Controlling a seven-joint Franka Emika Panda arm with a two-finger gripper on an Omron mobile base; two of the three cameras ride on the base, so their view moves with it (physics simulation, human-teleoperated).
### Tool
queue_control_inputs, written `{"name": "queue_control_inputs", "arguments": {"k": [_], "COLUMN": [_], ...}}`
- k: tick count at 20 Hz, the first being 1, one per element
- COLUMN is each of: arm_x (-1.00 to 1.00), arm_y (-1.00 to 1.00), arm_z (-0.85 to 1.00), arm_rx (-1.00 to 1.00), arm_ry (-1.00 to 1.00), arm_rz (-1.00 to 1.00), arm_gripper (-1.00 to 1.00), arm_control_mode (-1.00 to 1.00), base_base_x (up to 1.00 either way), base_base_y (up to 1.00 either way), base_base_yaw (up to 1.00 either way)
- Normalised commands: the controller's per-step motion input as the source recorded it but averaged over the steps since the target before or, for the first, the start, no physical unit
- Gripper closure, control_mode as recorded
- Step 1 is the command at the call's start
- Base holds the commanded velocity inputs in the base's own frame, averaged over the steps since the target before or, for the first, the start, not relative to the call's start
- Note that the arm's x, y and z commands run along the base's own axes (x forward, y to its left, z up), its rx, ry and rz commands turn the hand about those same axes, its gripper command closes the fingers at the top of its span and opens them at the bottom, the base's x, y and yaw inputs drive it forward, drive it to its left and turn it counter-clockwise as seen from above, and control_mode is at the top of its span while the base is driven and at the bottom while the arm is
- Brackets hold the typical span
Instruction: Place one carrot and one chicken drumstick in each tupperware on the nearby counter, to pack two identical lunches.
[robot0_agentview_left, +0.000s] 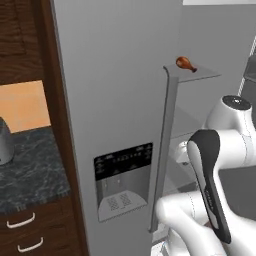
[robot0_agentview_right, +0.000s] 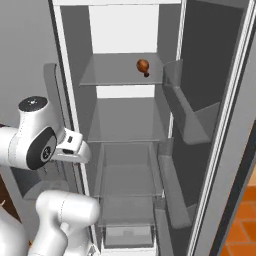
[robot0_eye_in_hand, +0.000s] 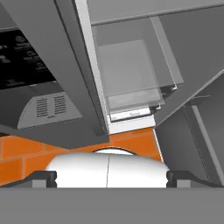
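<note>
A brown chicken drumstick (robot0_agentview_left: 185, 63) lies alone on the upper glass shelf of the open fridge (robot0_agentview_right: 143, 66). My gripper (robot0_eye_in_hand: 109, 177) is open, its two dark fingertips (robot0_eye_in_hand: 43, 177) wide apart with nothing between them. It hangs low in front of the fridge, far below the drumstick, and looks down at the lower shelves and the floor. A stretch of the black marbled counter (robot0_agentview_left: 30, 165) shows left of the fridge. The carrot and the tupperware are out of view.
The grey fridge door (robot0_agentview_left: 122, 125), with its dispenser panel (robot0_eye_in_hand: 48, 109), stands between the counter and the fridge interior. The right door (robot0_agentview_right: 200, 115) with its bins is swung open. Bare glass shelves (robot0_agentview_right: 125, 120) sit below the drumstick. A grey object (robot0_agentview_left: 4, 142) stands on the counter. Orange floor tiles (robot0_eye_in_hand: 131, 144) lie below.
</note>
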Motion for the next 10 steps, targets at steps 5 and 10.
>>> {"name": "queue_control_inputs", "arguments": {"k": [5, 10], "arm_x": [0.00, 0.00], "arm_y": [0.00, 0.00], "arm_z": [0.00, 0.00], "arm_rx": [0.00, 0.00], "arm_ry": [0.00, 0.00], "arm_rz": [0.00, 0.00], "arm_gripper": [-1.00, -1.00], "arm_control_mode": [1.00, 1.00], "base_base_x": [0.09, 0.25], "base_base_y": [-0.56, -0.42], "base_base_yaw": [0.06, -0.15]}}
